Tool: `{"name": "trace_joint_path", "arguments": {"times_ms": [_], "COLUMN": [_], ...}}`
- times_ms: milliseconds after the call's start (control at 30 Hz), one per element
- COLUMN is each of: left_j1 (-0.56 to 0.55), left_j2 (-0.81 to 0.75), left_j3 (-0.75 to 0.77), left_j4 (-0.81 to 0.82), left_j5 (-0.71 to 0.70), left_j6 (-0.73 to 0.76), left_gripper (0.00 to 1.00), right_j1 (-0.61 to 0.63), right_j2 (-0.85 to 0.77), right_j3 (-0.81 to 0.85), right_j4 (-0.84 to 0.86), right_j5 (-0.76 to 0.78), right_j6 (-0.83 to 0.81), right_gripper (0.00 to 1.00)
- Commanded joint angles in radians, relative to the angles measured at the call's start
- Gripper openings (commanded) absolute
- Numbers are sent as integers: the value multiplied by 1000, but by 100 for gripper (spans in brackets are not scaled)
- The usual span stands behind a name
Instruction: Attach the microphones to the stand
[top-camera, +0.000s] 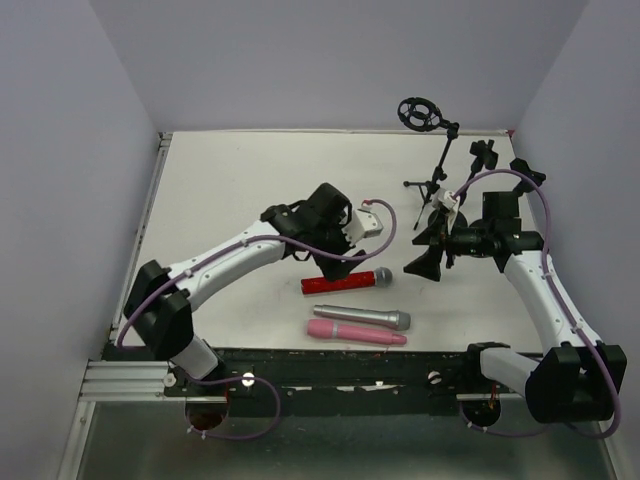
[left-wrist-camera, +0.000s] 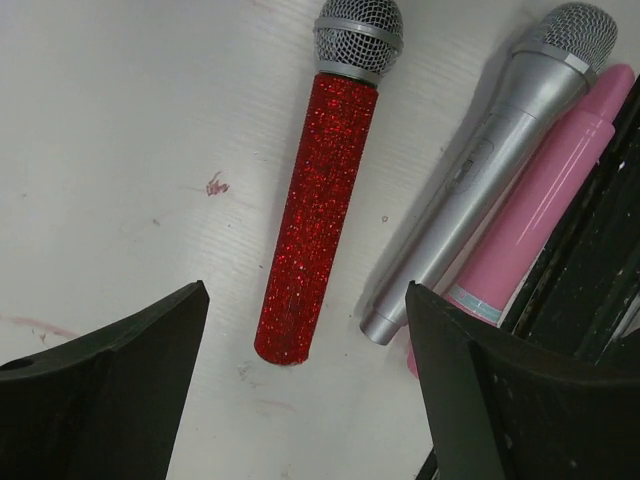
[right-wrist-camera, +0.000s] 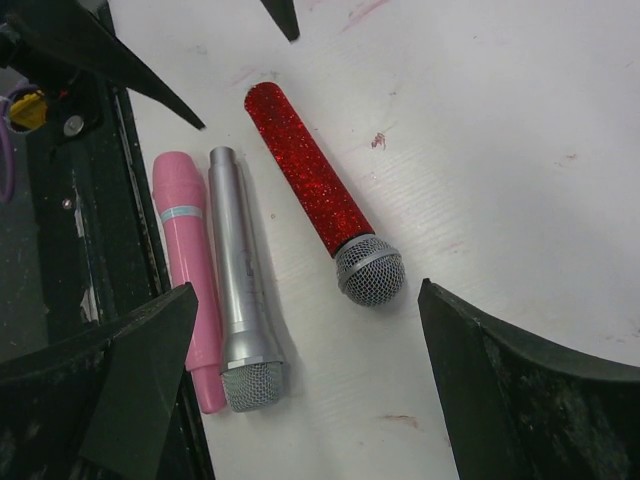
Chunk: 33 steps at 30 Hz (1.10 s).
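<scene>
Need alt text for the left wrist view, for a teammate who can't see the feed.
A glittery red microphone with a silver mesh head lies on the white table, its base end between the dark fingers of the open left gripper. Beside it, a silver-grey microphone and a pink microphone lie side by side.

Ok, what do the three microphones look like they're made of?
The red microphone: body coated in coarse glitter, sparkly and rough-looking; its silver mesh head looks like metal. The silver microphone: smooth satin body, probably painted plastic going by the soft sheen, with a mesh head. The pink microphone: glossy plastic, judging by the sharp highlight along it.
</scene>
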Motion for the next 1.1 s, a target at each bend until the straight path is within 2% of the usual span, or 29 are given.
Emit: {"name": "trace_joint_path", "arguments": {"times_ms": [0,167,333,467,500,600,733,933,1000,1067], "left_j1": [-66,-127,-143,-152,-155,-160,-163,-180,-180,-180], "left_j2": [152,233,318,352,359,390,427,451,456,465], "left_j3": [110,98,110,92,87,83,90,76,72,70], "left_j4": [-78,22,76,119,126,142,143,145,154,154], "left_j5": [6,-24,-80,-107,-116,-156,-187,-222,-228,-230], "left_j6": [144,152,108,72,66,52,37,26,20,16], "left_gripper": [86,83,75,74,69,69,59,58,52,52], "right_j1": [6,4,6,6,6,4,6,6,3,4], "right_j2": [-23,-25,-20,-19,-17,-16,-17,-16,-14,-16], "right_j3": [6,12,31,34,34,34,32,34,32,34], "right_j4": [-15,-18,-47,-52,-52,-50,-49,-45,-45,-44], "right_j5": [-11,12,20,33,35,32,33,37,35,37], "right_j6": [-27,-21,-36,-39,-39,-37,-37,-33,-34,-34], "right_gripper": [100,100,100,100,100,100,100,100,100,100]}}
